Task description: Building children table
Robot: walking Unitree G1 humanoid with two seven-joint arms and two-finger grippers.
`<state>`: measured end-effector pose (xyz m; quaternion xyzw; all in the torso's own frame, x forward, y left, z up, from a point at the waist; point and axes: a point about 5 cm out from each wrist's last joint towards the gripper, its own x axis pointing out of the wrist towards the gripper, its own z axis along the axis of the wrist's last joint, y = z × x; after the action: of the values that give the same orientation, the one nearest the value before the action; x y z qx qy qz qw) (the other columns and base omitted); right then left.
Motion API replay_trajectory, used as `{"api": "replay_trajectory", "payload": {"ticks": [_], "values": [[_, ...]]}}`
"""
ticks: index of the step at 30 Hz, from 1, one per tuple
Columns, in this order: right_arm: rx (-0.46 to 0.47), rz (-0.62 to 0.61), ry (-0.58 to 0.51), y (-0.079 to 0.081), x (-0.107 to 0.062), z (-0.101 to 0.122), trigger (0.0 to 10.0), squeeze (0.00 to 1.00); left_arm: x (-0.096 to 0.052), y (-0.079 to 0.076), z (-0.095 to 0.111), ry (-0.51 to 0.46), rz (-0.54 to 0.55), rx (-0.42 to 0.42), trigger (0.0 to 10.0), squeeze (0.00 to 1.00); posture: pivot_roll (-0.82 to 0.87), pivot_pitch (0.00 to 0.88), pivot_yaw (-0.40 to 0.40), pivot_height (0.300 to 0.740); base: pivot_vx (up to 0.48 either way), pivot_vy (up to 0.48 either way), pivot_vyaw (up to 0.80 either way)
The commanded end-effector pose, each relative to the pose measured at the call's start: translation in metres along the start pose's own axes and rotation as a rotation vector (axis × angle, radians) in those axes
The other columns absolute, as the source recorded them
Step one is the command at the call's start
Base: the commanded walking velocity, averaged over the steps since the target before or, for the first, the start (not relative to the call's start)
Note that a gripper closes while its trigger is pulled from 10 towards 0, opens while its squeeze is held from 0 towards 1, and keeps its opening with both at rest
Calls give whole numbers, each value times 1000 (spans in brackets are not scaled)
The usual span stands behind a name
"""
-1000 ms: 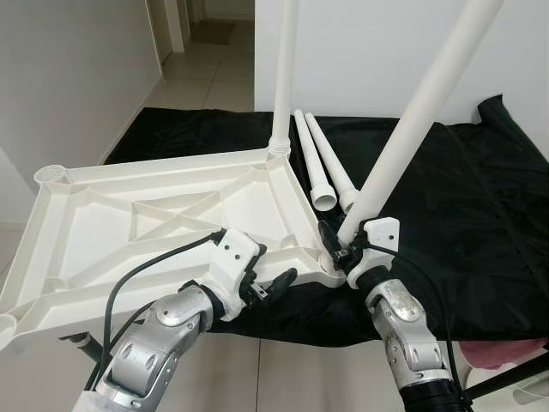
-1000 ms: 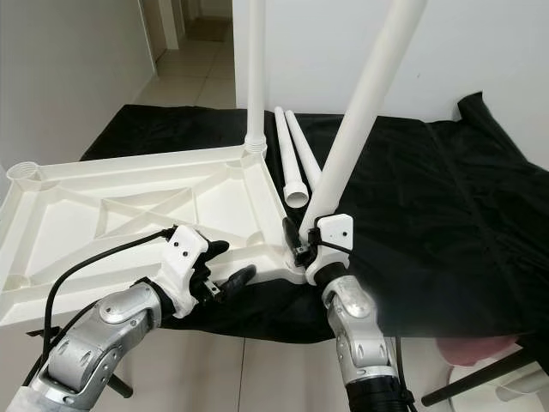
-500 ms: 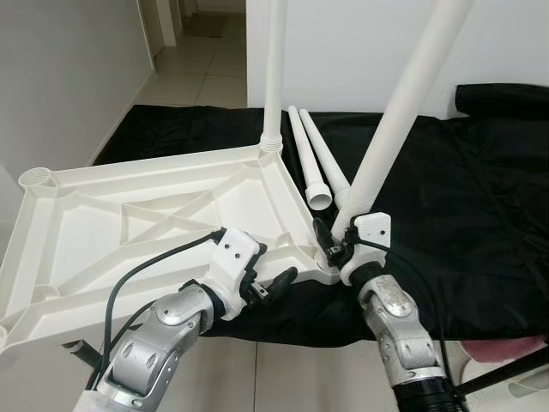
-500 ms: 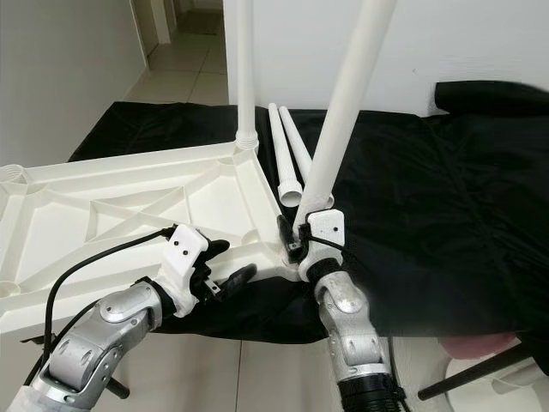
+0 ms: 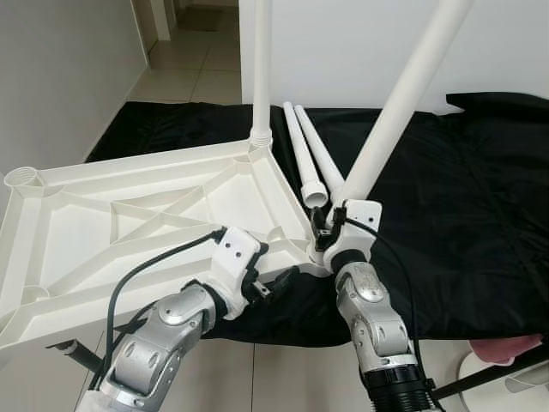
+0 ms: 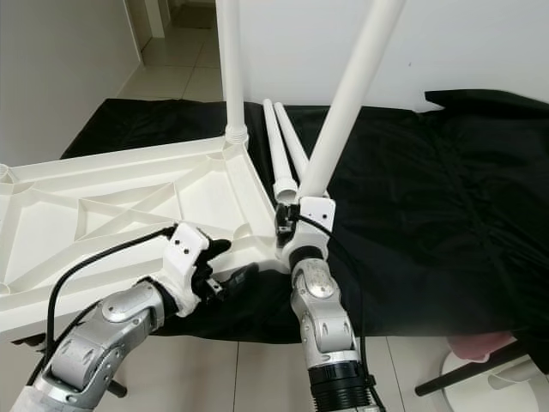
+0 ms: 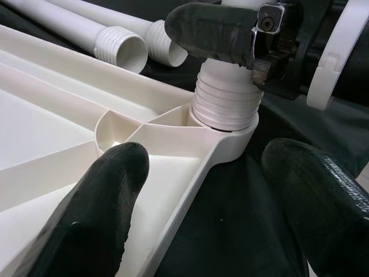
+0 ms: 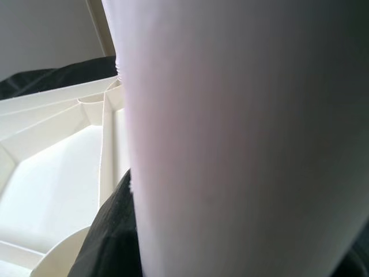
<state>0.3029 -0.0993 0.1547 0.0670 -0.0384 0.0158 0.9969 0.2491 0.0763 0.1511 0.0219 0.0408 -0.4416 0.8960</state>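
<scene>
Left wrist view looks along two black fingers (image 7: 98, 213) spread apart on either side of the near edge of the upturned white tabletop (image 5: 129, 232), one finger over the ribbed underside, the other off the edge above the black cloth (image 5: 463, 206); just beyond them the threaded end of a white leg (image 5: 399, 103) sits in the corner socket (image 7: 226, 128). The left gripper (image 5: 270, 287) is thus open at that edge, close to the socket. The right gripper (image 5: 324, 232) is closed around the base of this leg, which leans up and away to the robot's right. The tabletop lies underside up, partly on the black cloth and overhanging it toward the robot. A white wall stands behind, with pale floor tiles and a hallway at the far left. Four legs can be counted: the tilted one, one upright leg (image 5: 262, 69) at the far corner, and two loose legs (image 5: 304, 159) lying side by side on the cloth.
</scene>
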Motion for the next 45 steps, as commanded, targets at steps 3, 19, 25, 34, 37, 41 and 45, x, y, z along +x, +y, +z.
{"api": "replay_trajectory", "payload": {"ticks": [3, 19, 25, 34, 37, 41, 45], "values": [[-4, 25, 21, 13, -10, -8, 10000, 0, -3, 0, 2, -2, 13, -3, 10000, 0, 42, 54, -2, 740, 0, 0, 0], [-201, 227, -60, -12, -23, -18, 10000, 0, -1, 1, 7, -30, 8, -23, 10000, 0, 27, 55, 2, 740, 0, 0, 0], [-199, 247, -78, -15, -24, -17, 10000, 0, 0, 0, 9, -34, -18, -35, 10000, 0, 25, 43, 6, 740, 0, 0, 0], [-235, 233, -141, -33, -8, 17, 10000, 0, -2, 5, 37, -156, -66, -53, 10000, 1000, 27, 26, -2, 740, 0, 0, 0], [-205, 239, -141, -35, -7, 21, 10000, 0, -1, 8, 46, -182, -42, -41, 10000, 1000, 27, 25, -4, 740, 0, 0, 0], [-175, 287, -125, -35, -4, 32, 10000, 0, -2, 6, 69, -258, -77, -31, 10000, 0, 21, 24, -4, 740, 0, 0, 0], [-190, 385, -102, -36, 1, 42, 10000, 0, -3, 4, 82, -284, -128, -9, 10000, 0, 19, 25, -6, 740, 0, 0, 0]]}}
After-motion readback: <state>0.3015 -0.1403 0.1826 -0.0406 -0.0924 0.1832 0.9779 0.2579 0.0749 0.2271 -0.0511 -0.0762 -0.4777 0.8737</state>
